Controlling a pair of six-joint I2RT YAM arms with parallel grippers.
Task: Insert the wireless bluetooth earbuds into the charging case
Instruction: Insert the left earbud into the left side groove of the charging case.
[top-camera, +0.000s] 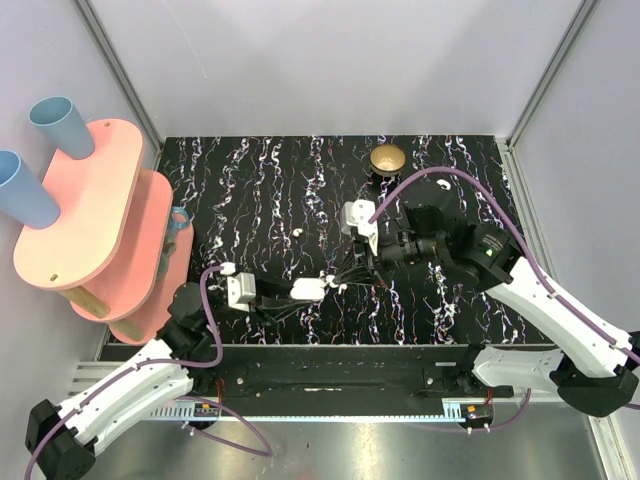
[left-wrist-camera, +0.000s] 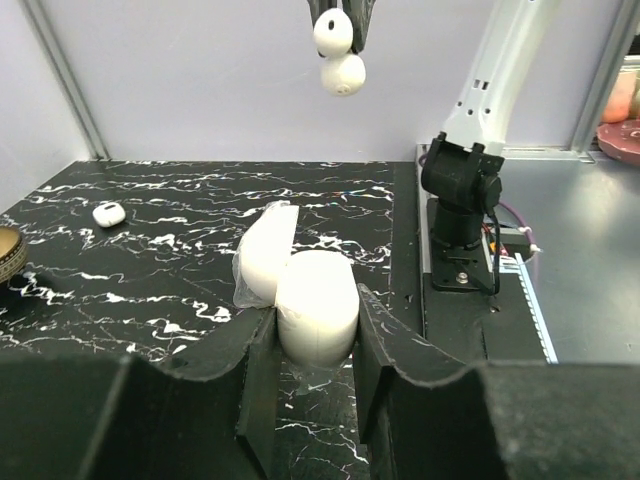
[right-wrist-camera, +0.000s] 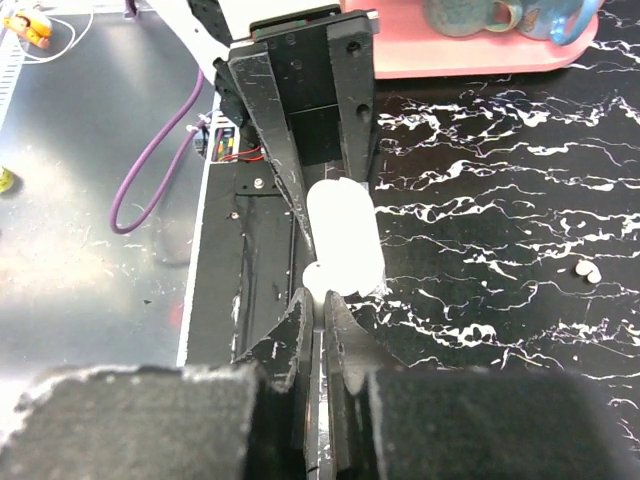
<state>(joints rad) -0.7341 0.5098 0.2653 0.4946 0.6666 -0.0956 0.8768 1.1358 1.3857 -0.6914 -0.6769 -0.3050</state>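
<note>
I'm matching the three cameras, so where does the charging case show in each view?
Top external: charging case just below centre, in the left gripper.
Left wrist: lower centre, lid open, between the fingers.
Right wrist: centre.
Landmark shared by top external and right wrist only: loose earbud lying on the tabletop.

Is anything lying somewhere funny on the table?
Yes. One loose earbud lies alone on the black table, well apart from the charging case. The left claw grips that case, lid open, while the right claw pinches the other earbud above it.

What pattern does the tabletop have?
The tabletop is black with white veins; top external view.
</note>
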